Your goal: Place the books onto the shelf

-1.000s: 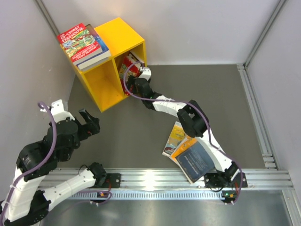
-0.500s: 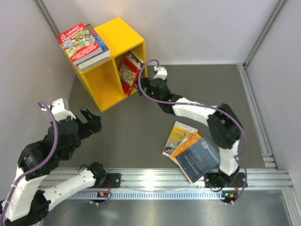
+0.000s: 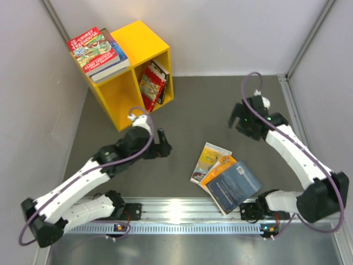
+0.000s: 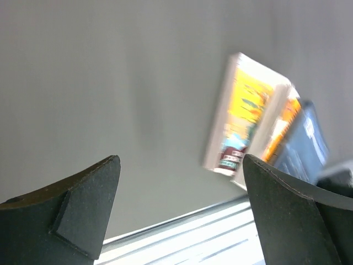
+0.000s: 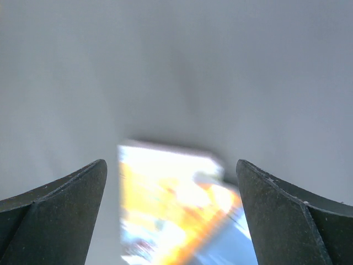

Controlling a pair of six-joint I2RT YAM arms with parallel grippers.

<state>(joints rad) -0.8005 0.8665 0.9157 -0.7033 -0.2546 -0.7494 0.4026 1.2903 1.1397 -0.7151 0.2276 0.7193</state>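
The left gripper (image 3: 161,143) has its two fingers (image 4: 83,210) spread wide with nothing between them. In its wrist view (image 4: 181,165) mostly bare table shows through the gap, with the loose books toward the right, and it touches no book. It hangs over the grey table (image 3: 187,118), between the yellow shelf (image 3: 140,38) and the three loose books. The right gripper (image 3: 238,120) is likewise spread wide and holds nothing. It is over the table beyond the loose books, well apart from the shelf. Its own camera (image 5: 171,163) shows a bright yellow and orange cover below the gap, too blurred to read, though it is probably the yellow-covered book (image 3: 207,160). That book lies flat near the front rail (image 3: 176,210). An orange book (image 3: 222,165) partly overlaps it, and a dark blue book (image 3: 234,185) lies on top of both, as the left wrist view also shows: yellow (image 4: 242,107), orange (image 4: 282,124), dark blue (image 4: 309,141). A stack of books (image 3: 95,51) with a red cartoon cover uppermost sits on top of the shelf, over its left compartment. A few upright books (image 3: 150,85) lean inside the right compartment.
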